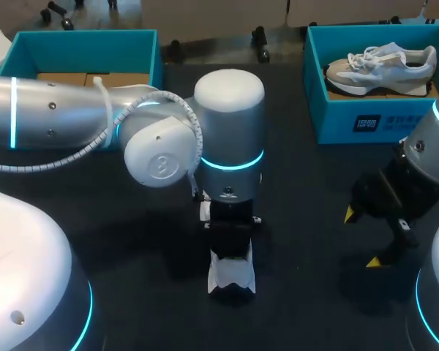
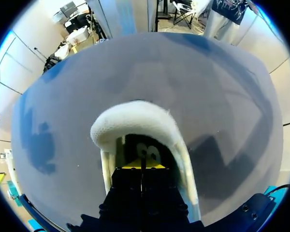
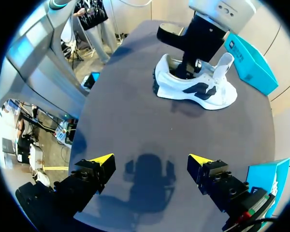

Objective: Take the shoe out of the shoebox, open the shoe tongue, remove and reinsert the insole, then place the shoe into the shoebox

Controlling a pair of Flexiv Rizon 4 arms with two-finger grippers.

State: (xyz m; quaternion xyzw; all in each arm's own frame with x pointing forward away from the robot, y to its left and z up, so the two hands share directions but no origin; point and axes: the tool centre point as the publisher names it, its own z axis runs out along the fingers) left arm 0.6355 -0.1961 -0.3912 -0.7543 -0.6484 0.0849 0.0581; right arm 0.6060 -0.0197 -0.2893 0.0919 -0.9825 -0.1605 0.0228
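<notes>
Shoe [image 1: 232,274], white with dark side marks: out of the box, upright on its sole on the dark table [image 1: 307,219], near middle. It shows from the side in the right wrist view [image 3: 198,89], tongue standing up.

Left arm comes in from the left and bends down over the shoe. Left gripper [image 2: 141,165] is down inside the shoe's opening, with the padded collar [image 2: 135,121] curving around it. Yellow tips are pressed together, only a thin line between them. Can't tell if anything thin is pinched there.

Right gripper [image 1: 362,238] hangs over bare table on the right, well apart from the shoe. Fingers are spread wide and hold nothing [image 3: 152,162].

Teal shoebox [image 1: 80,44] at far left, brown cardboard showing inside. Second teal shoebox [image 1: 366,117] at far right, holding a grey-and-white sneaker [image 1: 380,66] upright on its sole.
</notes>
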